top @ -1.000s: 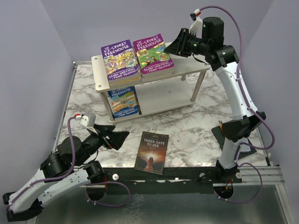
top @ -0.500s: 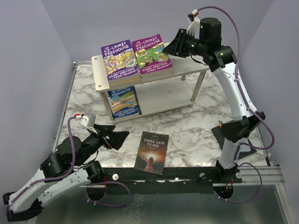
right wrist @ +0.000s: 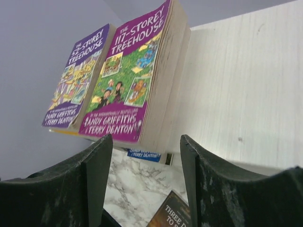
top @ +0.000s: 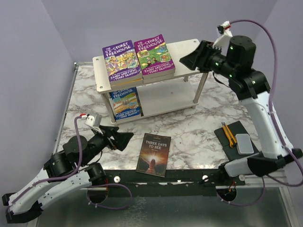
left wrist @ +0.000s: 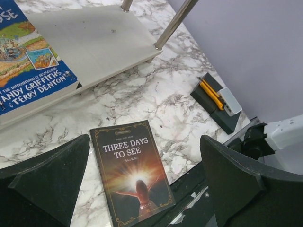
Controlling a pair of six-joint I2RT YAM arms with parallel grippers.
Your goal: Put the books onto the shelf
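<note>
Top external: right gripper (top: 185,57) has released 117-Storey Treehouse (top: 154,56) atop the shelf (top: 188,47) and backed off, jaws spread empty; Three Days to See (top: 154,153) lies before the shelf, beside the spread left gripper (top: 124,138).

Pale two-tier shelf (top: 189,49). Purple "52-Storey Treehouse" (top: 121,62) and "117-Storey Treehouse" (top: 154,56) lie side by side on its top board (covers up). A blue Treehouse book (top: 125,103) lies on the lower tier. Dark "Three Days to See" (top: 153,154) lies flat on the table (top: 199,123).
</note>
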